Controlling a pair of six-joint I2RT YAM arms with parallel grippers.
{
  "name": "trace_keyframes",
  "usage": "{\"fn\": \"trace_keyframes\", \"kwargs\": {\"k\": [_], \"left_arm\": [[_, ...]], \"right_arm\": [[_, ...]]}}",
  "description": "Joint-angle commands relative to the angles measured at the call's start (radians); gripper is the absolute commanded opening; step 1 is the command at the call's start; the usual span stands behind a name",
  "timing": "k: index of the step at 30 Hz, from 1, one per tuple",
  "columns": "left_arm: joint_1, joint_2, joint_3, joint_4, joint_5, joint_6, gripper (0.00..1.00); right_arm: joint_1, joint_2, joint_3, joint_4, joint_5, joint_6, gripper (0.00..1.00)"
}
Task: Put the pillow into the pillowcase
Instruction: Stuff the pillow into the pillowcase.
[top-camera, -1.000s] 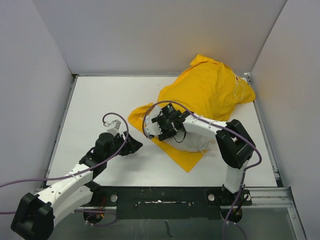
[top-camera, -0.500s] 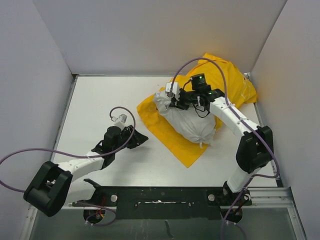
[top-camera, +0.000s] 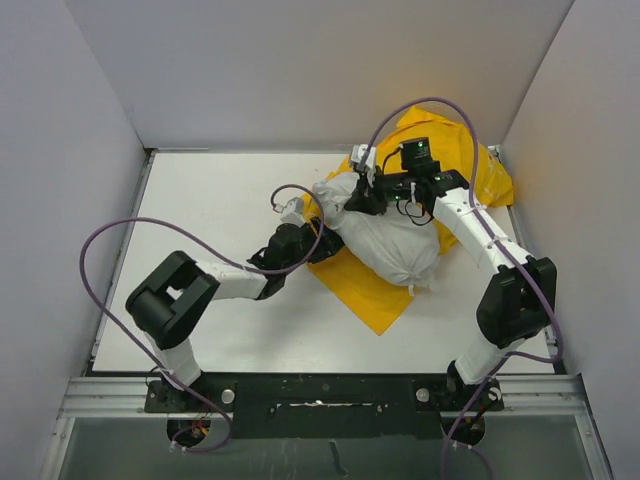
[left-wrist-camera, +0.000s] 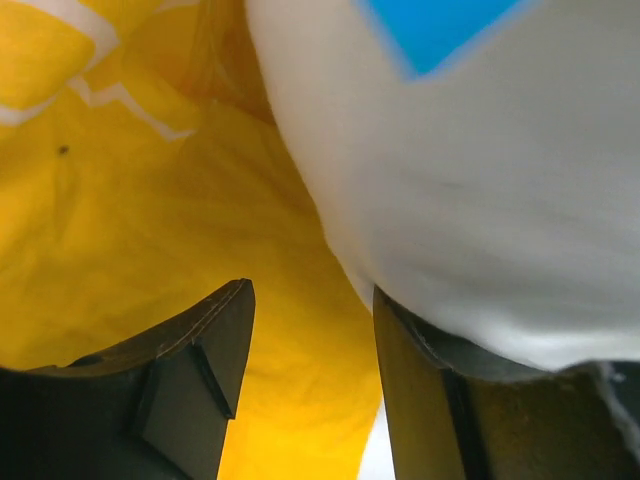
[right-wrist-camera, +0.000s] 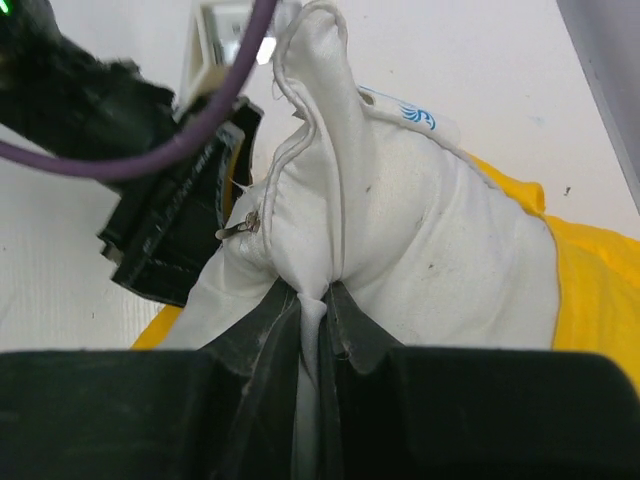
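Grey walls closed in a white worktop, and on it the yellow pillowcase lay rumpled towards the far right corner. The pillow rested on top of the pillowcase, across its middle, and no part of it was inside.

A second earlier the left gripper had stood well off to the left of the pillowcase. It had since reached in and arrived at the pillowcase's left edge. Its jaws stood apart with nothing clamped, yellow cloth filling the gap between them and a blurred white mass just beside one finger.

Over the same second the right gripper had travelled from the near-left side of the pillowcase to its far-left side. There its jaws were pinched tight on a gathered fold at the pillow's corner, which stood bunched up above them.

Judged from this, the work had turned from rearranging to opening. With one corner of the pillow held, the left gripper looked placed to seize a layer of the pillowcase's edge. Whether that edge was the open mouth could not be told, and the insertion itself was not yet begun
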Motion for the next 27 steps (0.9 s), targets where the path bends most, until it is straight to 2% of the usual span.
{"fn": "trace_keyframes", "kwargs": {"k": [1,8,12,17,23,27], "left_arm": [[-0.024,0.139,0.108,0.174,-0.138,-0.008,0.51],[-0.035,0.199,0.164,0.175,-0.318,-0.009,0.65],[-0.035,0.253,0.227,0.166,-0.3,-0.02,0.69],[-0.05,0.325,0.329,0.098,-0.264,-0.043,0.79],[-0.056,0.396,0.378,0.002,-0.344,-0.095,0.78],[-0.056,0.4,0.396,-0.034,-0.403,-0.104,0.67]], "right_arm": [[-0.027,-0.021,0.124,0.038,-0.097,0.087,0.0],[-0.045,-0.033,0.151,0.047,-0.135,0.138,0.0],[-0.047,-0.047,0.158,0.06,-0.159,0.174,0.0],[-0.047,-0.057,0.153,0.067,-0.17,0.196,0.0],[-0.047,-0.078,0.143,0.082,-0.184,0.23,0.0],[-0.05,-0.094,0.143,0.082,-0.193,0.242,0.0]]}}
